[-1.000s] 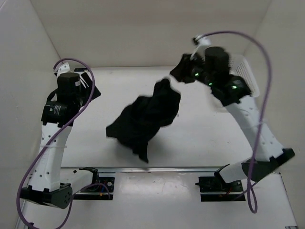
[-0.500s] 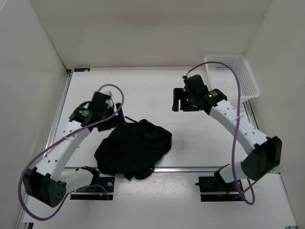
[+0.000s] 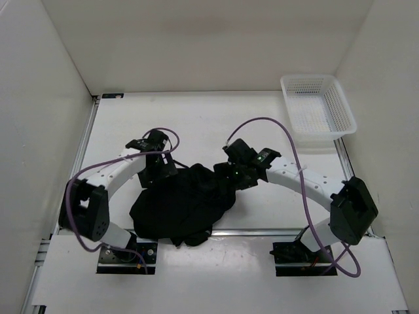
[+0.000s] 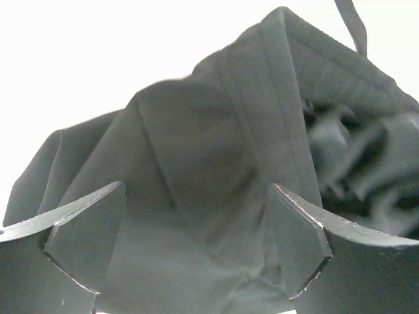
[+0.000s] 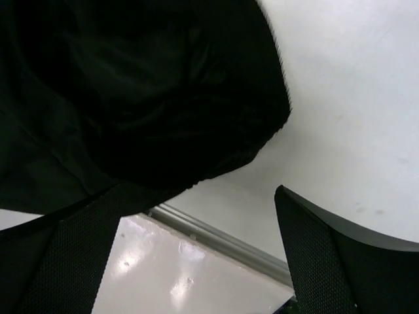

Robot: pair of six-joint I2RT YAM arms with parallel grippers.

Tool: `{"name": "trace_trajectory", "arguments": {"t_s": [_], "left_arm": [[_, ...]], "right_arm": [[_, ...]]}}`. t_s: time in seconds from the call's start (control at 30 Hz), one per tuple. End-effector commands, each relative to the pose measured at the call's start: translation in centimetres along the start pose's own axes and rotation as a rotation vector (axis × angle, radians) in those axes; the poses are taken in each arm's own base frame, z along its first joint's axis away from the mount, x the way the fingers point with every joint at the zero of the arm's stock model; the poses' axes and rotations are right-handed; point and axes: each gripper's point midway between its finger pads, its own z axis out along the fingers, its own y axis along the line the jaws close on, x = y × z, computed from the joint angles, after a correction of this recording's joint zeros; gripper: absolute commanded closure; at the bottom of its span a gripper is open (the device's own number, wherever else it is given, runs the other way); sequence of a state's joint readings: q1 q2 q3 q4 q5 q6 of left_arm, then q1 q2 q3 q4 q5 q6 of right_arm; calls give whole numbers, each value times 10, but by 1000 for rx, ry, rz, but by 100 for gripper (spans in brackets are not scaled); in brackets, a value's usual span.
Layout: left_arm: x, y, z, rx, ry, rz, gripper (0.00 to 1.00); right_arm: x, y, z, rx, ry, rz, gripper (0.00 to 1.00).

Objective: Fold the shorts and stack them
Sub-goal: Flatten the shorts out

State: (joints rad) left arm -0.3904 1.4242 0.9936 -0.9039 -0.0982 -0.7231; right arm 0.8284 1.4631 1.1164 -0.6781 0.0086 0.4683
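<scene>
Shorts are lying bunched at the worktop's 6 o'clock edge. Left gripper is standing wide at the heap's 11 o'clock. Right gripper is standing wide at 2 o'clock, holding nothing.

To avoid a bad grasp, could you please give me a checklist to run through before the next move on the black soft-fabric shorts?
1. Left gripper open: ok, jaws wide above the fabric.
2. Right gripper open: ok, jaws wide, gripping nothing.
3. Black soft-fabric shorts flat: not ok, a crumpled heap.
4. Thin black drawstring found: ok, shows in the left wrist view.
5. Shorts wholly on the white table: not ok, near edge overlaps the metal rail.
6. White mesh basket out of the way: ok, far right corner, apart from the shorts.
</scene>
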Motion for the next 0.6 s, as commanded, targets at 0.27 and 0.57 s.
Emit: {"name": "trace_trajectory", "arguments": {"t_s": [0.27,0.57], "left_arm": [[-16,-48,39,114,119,88,90],[-139,-61,-85,200,-224,2,90]], "right_arm": [[22,35,51,-141,103,74,38],[-114,38,10,-98,-149,40,100]]}}
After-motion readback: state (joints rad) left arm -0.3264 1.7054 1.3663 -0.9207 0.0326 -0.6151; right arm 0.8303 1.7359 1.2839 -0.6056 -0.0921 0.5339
